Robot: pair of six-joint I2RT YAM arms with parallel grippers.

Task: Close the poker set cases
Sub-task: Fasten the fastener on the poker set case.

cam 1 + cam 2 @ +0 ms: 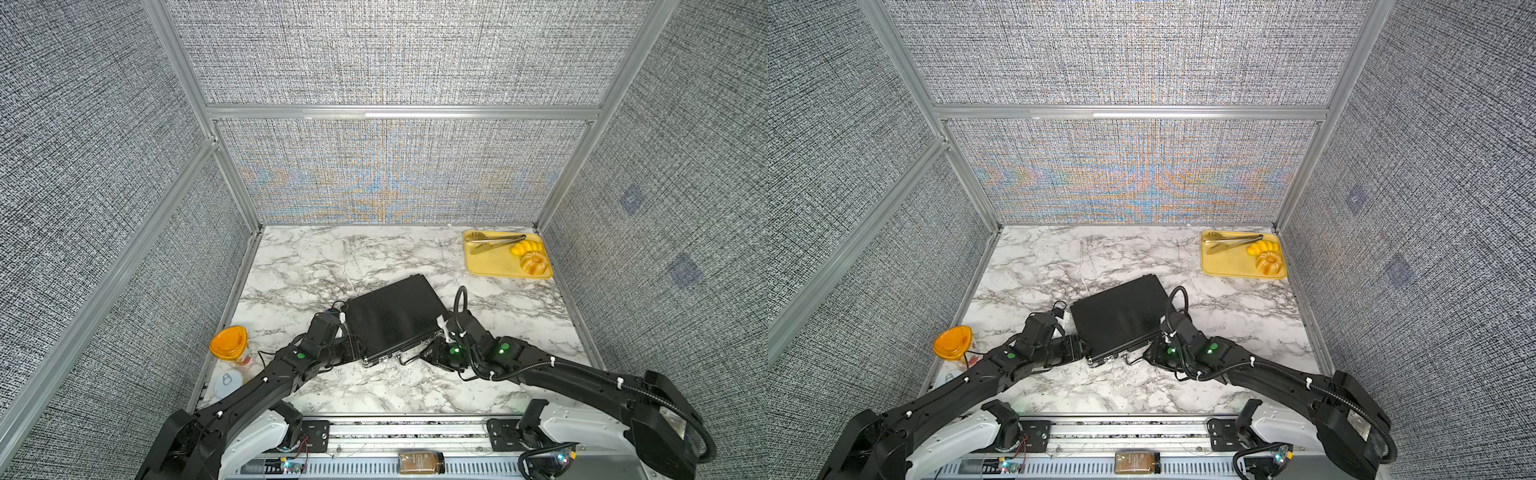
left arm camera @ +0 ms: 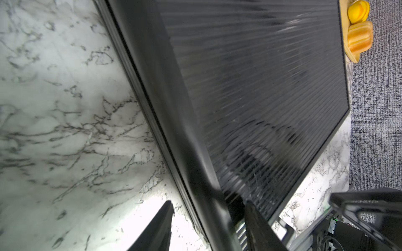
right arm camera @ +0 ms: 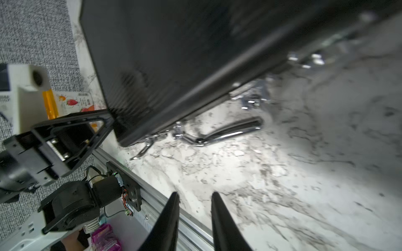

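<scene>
The poker set case (image 1: 392, 318) (image 1: 1117, 320) lies on the marble table with its black ribbed lid (image 2: 261, 87) down on the base. Its silver handle (image 3: 228, 130) and latches run along the near edge, and one latch tab (image 3: 141, 150) sticks out over the table. My left gripper (image 1: 355, 351) (image 2: 211, 208) is at the case's near left corner. It is open, with one finger over the lid and the other beside the case above the marble. My right gripper (image 1: 426, 355) (image 3: 194, 195) hovers just right of the handle, slightly open, with nothing between its fingers.
A yellow tray (image 1: 490, 266) at the back right holds tongs (image 1: 494, 238) and orange toy food (image 1: 533, 262). An orange-lidded container (image 1: 228, 343) and a white lid (image 1: 227, 382) sit at the left edge. A brown bottle (image 1: 421, 462) lies on the front rail. Fabric walls close in three sides.
</scene>
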